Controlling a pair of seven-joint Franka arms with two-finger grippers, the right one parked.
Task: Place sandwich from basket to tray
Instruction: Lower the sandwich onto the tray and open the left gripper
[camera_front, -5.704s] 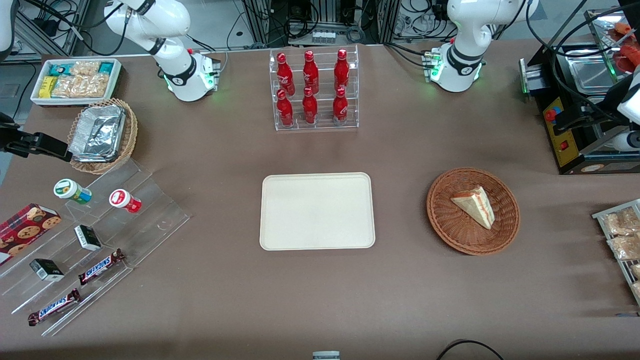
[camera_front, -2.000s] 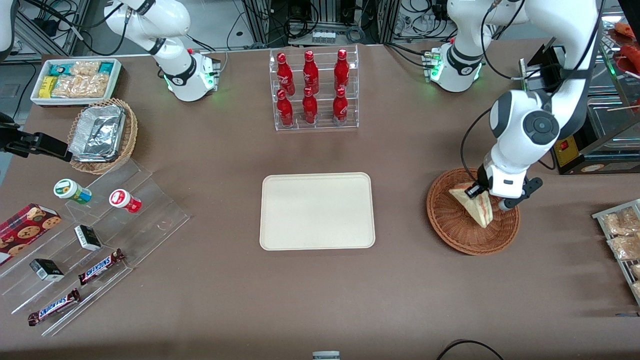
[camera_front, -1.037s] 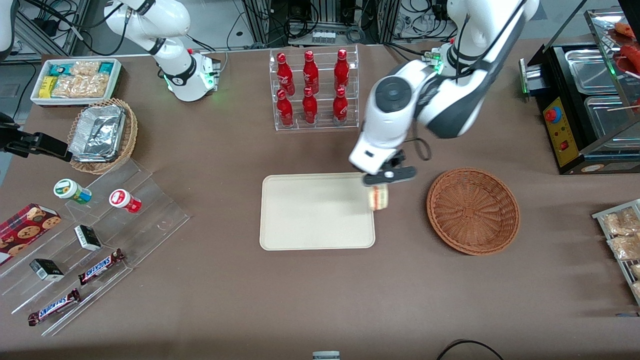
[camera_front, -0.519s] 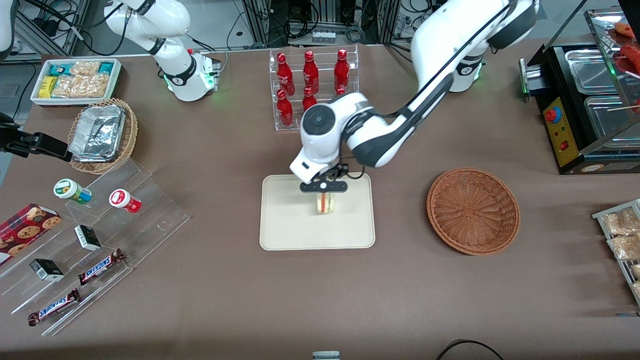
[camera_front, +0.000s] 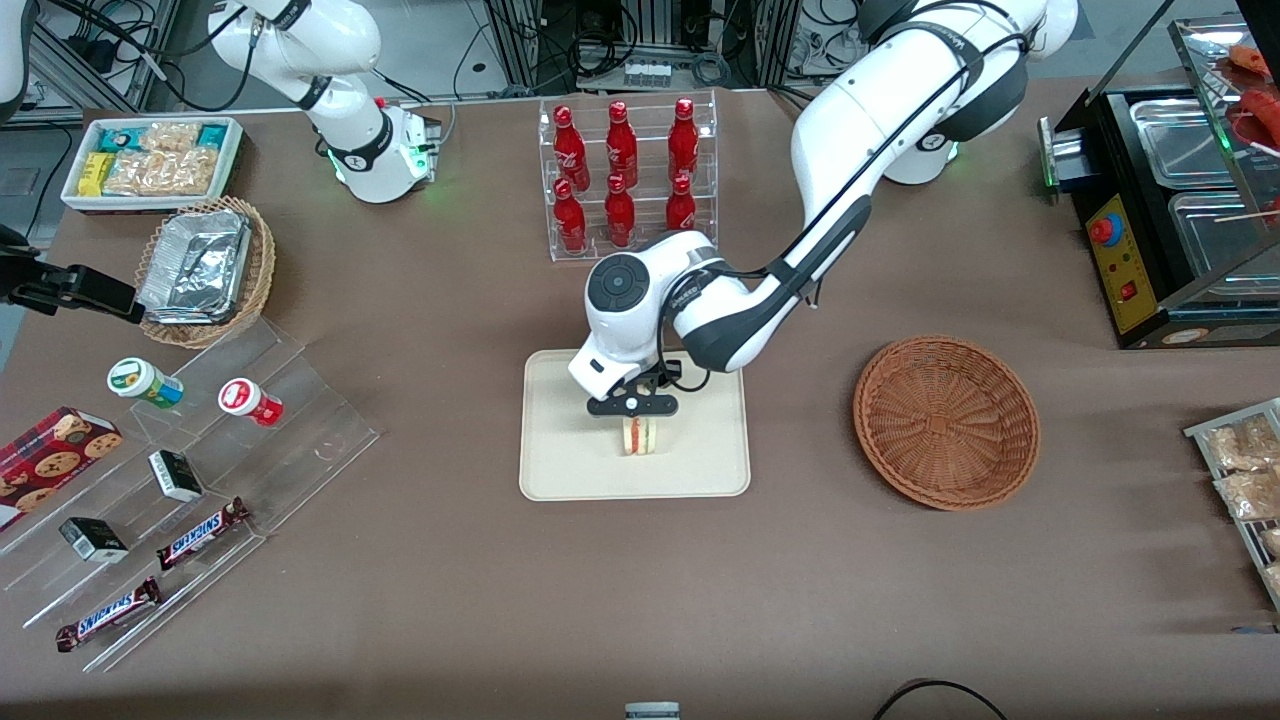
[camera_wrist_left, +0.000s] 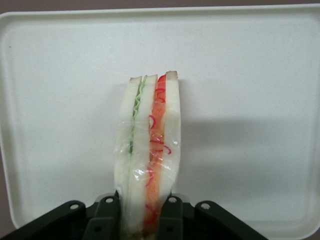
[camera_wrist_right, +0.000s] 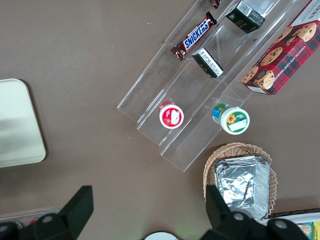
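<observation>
The tray now has the gripper low over its middle, closer than a moment ago. Its fingers squeeze the sandwich, standing on edge just above the tray. The basket is empty now. Letting go comes next, I think.

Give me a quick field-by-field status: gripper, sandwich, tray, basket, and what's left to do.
gripper: left gripper over the tray, shut on the sandwich
sandwich: sandwich held on edge between the fingers, filling layers facing the wrist camera; contact with tray cannot be told
tray: tray directly under the sandwich
basket: basket holds nothing, toward the working arm's end of the table
remaining: lower if needed, release
</observation>
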